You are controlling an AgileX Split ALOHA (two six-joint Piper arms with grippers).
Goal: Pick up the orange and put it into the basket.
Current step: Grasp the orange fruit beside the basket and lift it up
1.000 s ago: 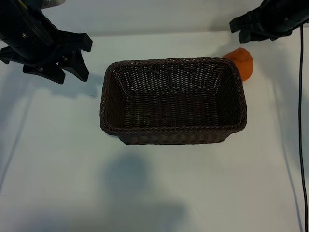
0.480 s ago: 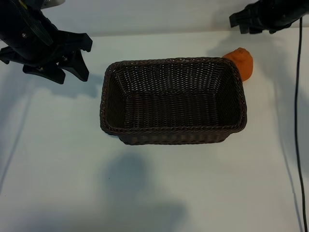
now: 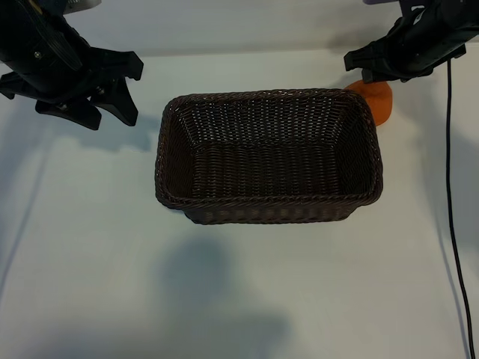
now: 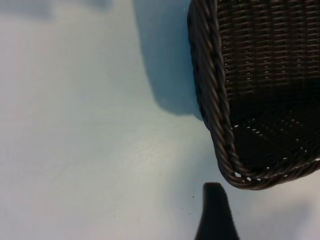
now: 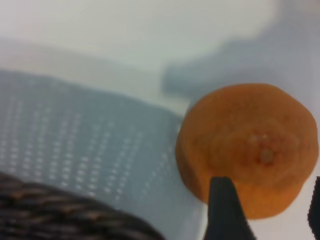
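The orange [image 3: 376, 99] lies on the white table [image 3: 239, 284] just outside the basket's far right corner, touching or nearly touching the braided rim, with its knobby stem end facing up in the right wrist view [image 5: 250, 147]. The table carries everything in view, and its surface shows soft shadows. The basket [image 3: 187, 149], dark brown wicker with sloping sides and rounded corners, sits upright at the table's centre; its interior holds nothing. One rounded corner of it shows in the left wrist view [image 4: 220, 125]. The left tool [image 3: 93, 93] hangs well apart from the basket, beyond its left side, with fingers spread and nothing between them; one fingertip [image 4: 215, 210] shows over bare table near the basket corner. The right tool [image 3: 389, 63] sits directly above the orange, partly covering its top in the exterior view. Its fingers stand spread, one fingertip [image 5: 225, 210] overlapping the fruit's edge; contact cannot be confirmed. A black cable [image 3: 453, 187] runs down the right side.
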